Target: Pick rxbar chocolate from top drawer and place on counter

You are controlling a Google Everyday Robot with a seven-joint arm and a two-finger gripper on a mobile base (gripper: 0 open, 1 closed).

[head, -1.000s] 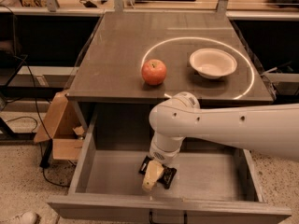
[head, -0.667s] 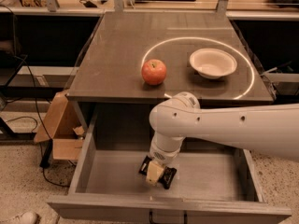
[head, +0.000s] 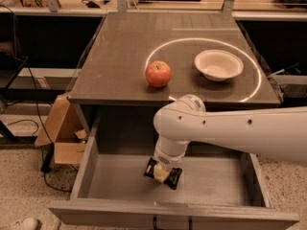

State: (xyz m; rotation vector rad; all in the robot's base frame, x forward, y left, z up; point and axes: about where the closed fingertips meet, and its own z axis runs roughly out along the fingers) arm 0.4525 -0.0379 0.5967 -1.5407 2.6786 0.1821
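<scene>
Camera view, looking down over the scene: the wide, shallow grey top drawer is pulled fully out beneath the flat dark grey-brown desk. The thick white robot arm sweeps in from the right edge, bends at a rounded joint just under the desk's front lip and drops straight into the drawer. At its tip, the gripper is right down on the small flat black-wrapped rxbar chocolate, which lies at a slight angle on the drawer floor, near the middle and closer to the front panel than the back. Gripper and bar overlap, but I cannot tell how far the gripper is open or whether it has actually clamped the bar.

Up on the desk, a round red apple sits near the front edge, and a shallow white bowl rests to its right, clearly apart from it. A bright ring-shaped light reflection curves around both. Left of the drawer, an open brown cardboard box stands on the speckled floor.
</scene>
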